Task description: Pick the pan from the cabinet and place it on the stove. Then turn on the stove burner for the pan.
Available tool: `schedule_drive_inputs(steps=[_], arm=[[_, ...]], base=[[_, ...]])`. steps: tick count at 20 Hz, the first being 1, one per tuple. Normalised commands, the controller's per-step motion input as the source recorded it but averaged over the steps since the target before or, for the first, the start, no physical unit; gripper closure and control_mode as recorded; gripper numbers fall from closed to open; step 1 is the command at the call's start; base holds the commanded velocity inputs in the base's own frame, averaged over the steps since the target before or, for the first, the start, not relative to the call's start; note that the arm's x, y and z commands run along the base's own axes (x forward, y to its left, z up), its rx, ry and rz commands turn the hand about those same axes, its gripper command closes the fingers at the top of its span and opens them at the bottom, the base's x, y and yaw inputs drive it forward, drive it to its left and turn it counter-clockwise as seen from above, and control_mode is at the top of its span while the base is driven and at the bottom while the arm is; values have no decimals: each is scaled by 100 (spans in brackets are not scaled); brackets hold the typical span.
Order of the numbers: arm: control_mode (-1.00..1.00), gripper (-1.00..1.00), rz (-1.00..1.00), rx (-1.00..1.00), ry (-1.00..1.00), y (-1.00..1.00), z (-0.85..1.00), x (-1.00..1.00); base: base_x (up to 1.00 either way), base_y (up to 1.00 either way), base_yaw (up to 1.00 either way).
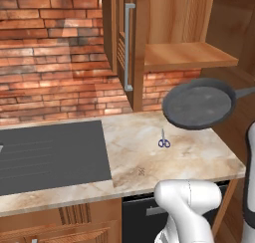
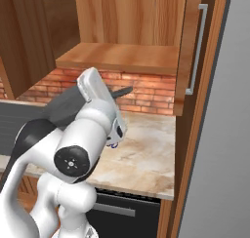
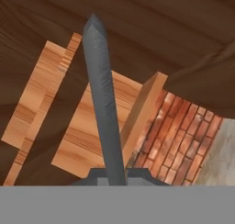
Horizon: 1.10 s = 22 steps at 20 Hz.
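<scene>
The dark grey pan (image 1: 199,105) hangs in the air over the right end of the marble counter (image 1: 149,157), below the open cabinet's shelf (image 1: 189,55). Its long handle (image 1: 245,92) points right, off the edge of the left base view. In the hand view my gripper (image 3: 114,176) is shut on the pan's handle (image 3: 103,94), which runs up and away from the fingertips. From the right base view the pan (image 2: 63,108) sits behind my arm, with the handle's tip (image 2: 123,91) poking out. The dark sink (image 1: 50,155) lies flat at the left end of the counter.
Small blue-handled scissors (image 1: 164,142) lie on the counter under the pan. The open cabinet door (image 1: 130,48) with its grey bar handle hangs left of the shelf; another door (image 2: 195,51) stands at the right. A tall grey panel (image 2: 222,134) rises beyond it. A brick wall backs the counter.
</scene>
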Motion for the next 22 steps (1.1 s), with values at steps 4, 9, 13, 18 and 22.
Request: schedule_drive_inputs(steps=[4, 9, 13, 18, 22], arm=[[100, 100, 0, 0, 0, 0, 0, 0], [100, 100, 0, 0, 0, 0, 0, 0], [100, 100, 0, 0, 0, 0, 0, 0], [100, 100, 0, 0, 0, 0, 0, 0], [100, 100, 0, 0, 0, 0, 0, 0]], base=[[-59, 4, 0], [-60, 22, 0], [-58, 42, 1], [-37, 72, 10], [-32, 86, 19]])
